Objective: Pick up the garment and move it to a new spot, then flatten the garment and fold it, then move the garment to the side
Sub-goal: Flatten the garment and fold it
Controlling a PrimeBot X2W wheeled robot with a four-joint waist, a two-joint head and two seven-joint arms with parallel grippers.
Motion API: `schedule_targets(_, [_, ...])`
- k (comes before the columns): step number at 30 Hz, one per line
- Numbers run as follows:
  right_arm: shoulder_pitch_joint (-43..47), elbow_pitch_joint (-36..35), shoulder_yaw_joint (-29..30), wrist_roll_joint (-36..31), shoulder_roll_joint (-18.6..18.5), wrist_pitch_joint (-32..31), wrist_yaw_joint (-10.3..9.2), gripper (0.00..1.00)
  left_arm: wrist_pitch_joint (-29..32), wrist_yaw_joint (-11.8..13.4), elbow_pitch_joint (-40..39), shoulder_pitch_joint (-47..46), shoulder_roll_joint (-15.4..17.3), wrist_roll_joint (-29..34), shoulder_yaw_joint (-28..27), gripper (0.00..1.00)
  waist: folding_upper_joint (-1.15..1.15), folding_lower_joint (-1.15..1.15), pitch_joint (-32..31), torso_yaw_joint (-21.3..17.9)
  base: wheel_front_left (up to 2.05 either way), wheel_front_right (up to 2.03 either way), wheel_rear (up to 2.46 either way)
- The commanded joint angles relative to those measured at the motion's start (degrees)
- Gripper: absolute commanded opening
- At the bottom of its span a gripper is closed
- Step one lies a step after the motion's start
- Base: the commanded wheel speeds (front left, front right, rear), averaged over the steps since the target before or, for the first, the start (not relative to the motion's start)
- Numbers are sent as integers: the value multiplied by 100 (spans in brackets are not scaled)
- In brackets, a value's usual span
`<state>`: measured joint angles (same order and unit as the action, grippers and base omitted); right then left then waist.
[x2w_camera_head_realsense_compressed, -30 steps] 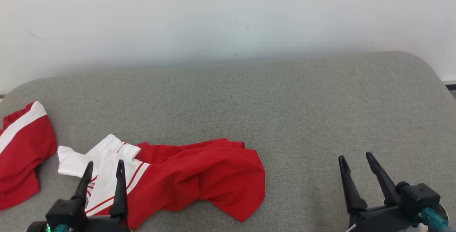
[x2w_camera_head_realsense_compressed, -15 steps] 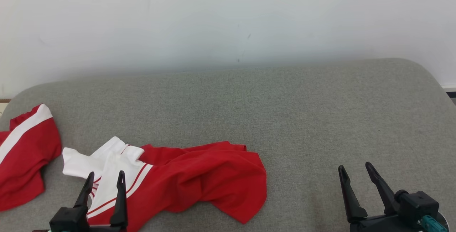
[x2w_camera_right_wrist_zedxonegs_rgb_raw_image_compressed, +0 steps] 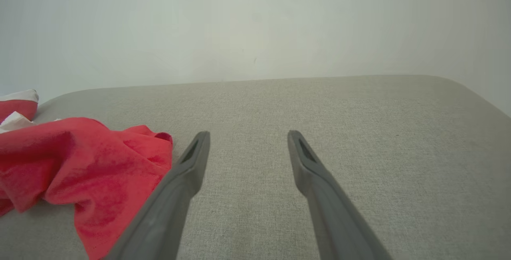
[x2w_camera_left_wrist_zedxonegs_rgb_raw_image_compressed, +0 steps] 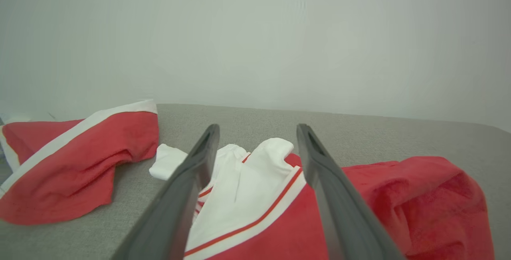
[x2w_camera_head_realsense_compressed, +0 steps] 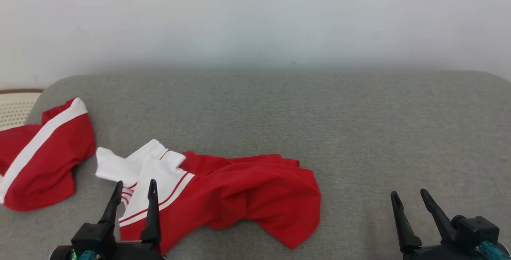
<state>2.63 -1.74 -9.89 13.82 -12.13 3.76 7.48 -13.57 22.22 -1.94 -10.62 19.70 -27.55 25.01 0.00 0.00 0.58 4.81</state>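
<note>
One crumpled garment (x2w_camera_head_realsense_compressed: 247,188) lies on the near left part of a grey cushion (x2w_camera_head_realsense_compressed: 319,112), red over most of its bulk, with a white section at its left end edged in thin red stripes. Its red cloth is bunched into soft folds and runs out to a loose point on the near right. In the left wrist view the white part (x2w_camera_left_wrist_zedxonegs_rgb_raw_image_compressed: 247,184) sits between the fingers of the left gripper (x2w_camera_left_wrist_zedxonegs_rgb_raw_image_compressed: 258,126), which are spread apart and grasp nothing. Seen from the head, the left gripper (x2w_camera_head_realsense_compressed: 135,182) points at that same white end; whether its tips touch the cloth cannot be told. The right gripper (x2w_camera_head_realsense_compressed: 408,192) stands well apart to the right over bare cushion, also spread and empty, with the garment's red end (x2w_camera_right_wrist_zedxonegs_rgb_raw_image_compressed: 80,164) off to its left.

Compared with half a second ago the whole head view has shifted, so the camera has turned; the garment keeps the same crumple and place on the cushion. A pale woven surface (x2w_camera_head_realsense_compressed: 14,108) now shows at the left edge.

A second garment (x2w_camera_head_realsense_compressed: 44,160), red with a white band, lies just left of the first and is cut off by the frame. The first garment's near edge is hidden behind the left gripper's body, and what kind of clothing it is stays unclear.
</note>
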Motion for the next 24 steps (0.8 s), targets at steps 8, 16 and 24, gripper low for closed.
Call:
schedule_targets(8, [-432, 889, -614, 428, -313, 181, 3, 100, -130, -195, 211, -294, -261, 84, -81, 100, 0, 0, 230, 841, 0, 0, 0])
schedule_targets(16, [-936, 1816, -1136, 761, -392, 341, 3, 100, -155, -342, 298, -458, -429, 209, -115, 100, 0, 0, 398, 1143, 0, 0, 0])
schedule_targets(24, [-1510, 2756, -1523, 1116, -398, 516, 3, 0, -160, -477, 320, -507, -561, 388, -207, 100, 0, 0, 521, 1185, 0, 0, 0])
